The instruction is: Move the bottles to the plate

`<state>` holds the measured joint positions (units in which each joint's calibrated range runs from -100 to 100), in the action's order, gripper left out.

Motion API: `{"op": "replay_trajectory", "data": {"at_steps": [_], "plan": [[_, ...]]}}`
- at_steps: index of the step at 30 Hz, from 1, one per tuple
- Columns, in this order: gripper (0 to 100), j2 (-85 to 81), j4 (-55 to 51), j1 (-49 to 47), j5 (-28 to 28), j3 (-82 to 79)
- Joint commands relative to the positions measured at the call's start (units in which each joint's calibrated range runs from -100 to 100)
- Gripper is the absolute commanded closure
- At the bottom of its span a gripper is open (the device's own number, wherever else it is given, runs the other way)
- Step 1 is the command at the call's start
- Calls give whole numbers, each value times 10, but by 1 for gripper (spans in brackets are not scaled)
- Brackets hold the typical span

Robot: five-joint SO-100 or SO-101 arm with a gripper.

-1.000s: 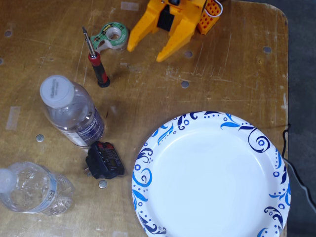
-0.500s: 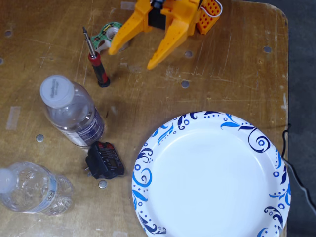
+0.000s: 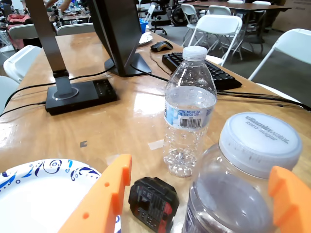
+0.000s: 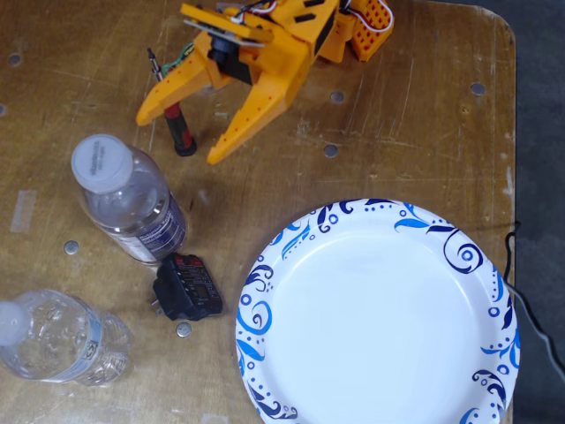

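Observation:
The dark-label bottle stands at the table's left in the fixed view, white cap on top. The crinkled, pale-blue-label bottle is at the lower left. The plate fills the lower right with nothing on it. My orange gripper is open, just above and to the right of the dark-label bottle and apart from it. In the wrist view the gripper has its fingers either side of the dark-label bottle close in front. The crinkled bottle stands behind it, the plate at lower left.
A small black device lies between the dark-label bottle and the plate. A red-handled screwdriver lies under the gripper. In the wrist view a monitor stand, keyboard and cables sit on the desk beyond.
The gripper has swung down and left in the fixed view, from the table's top edge toward the dark-label bottle, covering the tape roll. Bottles and plate have not moved.

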<state>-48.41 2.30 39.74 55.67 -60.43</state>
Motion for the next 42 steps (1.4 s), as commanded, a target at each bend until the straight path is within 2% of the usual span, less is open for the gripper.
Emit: {"op": "replay_trajectory", "data": {"at_steps": [1, 9, 20, 27, 36, 42], "plan": [[66, 23, 7, 17, 2, 49], [64, 65, 0, 13, 23, 99], [64, 127, 9, 40, 22, 126], [64, 130, 28, 76, 2, 126], [64, 138, 55, 77, 1, 125], [59, 198, 82, 68, 2, 132]]}}
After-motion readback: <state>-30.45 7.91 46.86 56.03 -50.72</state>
